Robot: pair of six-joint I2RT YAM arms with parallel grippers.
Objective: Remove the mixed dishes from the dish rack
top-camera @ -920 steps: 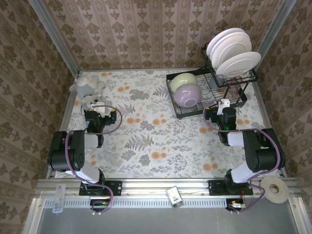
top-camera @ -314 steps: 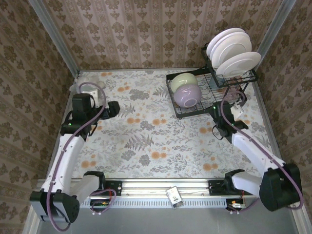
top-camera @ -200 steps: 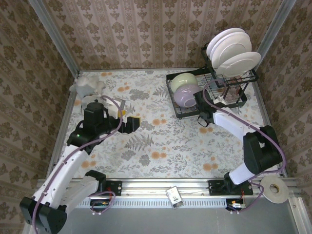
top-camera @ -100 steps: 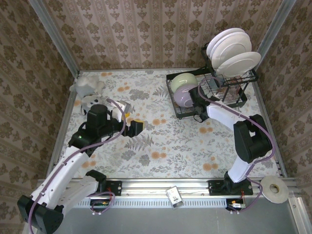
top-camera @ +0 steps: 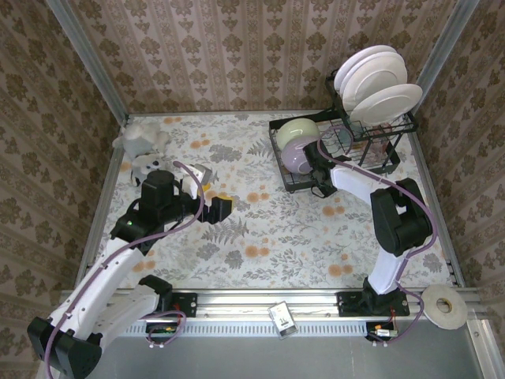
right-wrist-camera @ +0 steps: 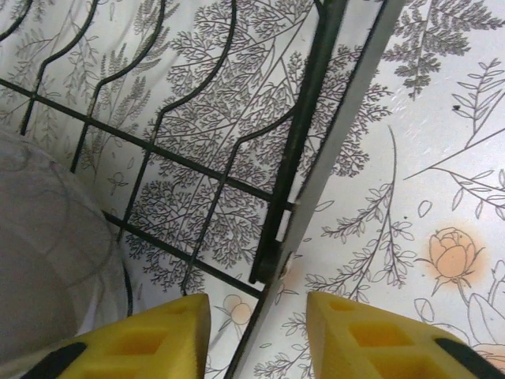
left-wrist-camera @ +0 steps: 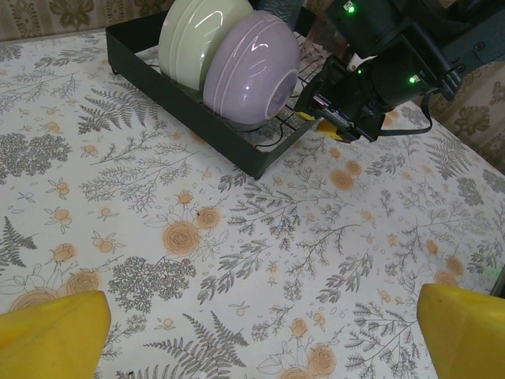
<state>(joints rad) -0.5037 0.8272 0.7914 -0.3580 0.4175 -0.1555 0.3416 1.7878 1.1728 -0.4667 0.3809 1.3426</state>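
Beside the lavender bowl [left-wrist-camera: 251, 67], at the near corner of the dish rack [left-wrist-camera: 189, 118], the right gripper [right-wrist-camera: 256, 335] straddles the front bar.
Its 2 yellow fingers [right-wrist-camera: 134, 339] stand partly apart, the bar running between them unpinched. The lavender bowl leans on the pale green bowl [left-wrist-camera: 197, 31] in the lower tier; white plates [top-camera: 375, 79] stand on the upper shelf. The left gripper [left-wrist-camera: 256, 332] hovers over the floral table [top-camera: 260, 229], spread wide, holding nothing.
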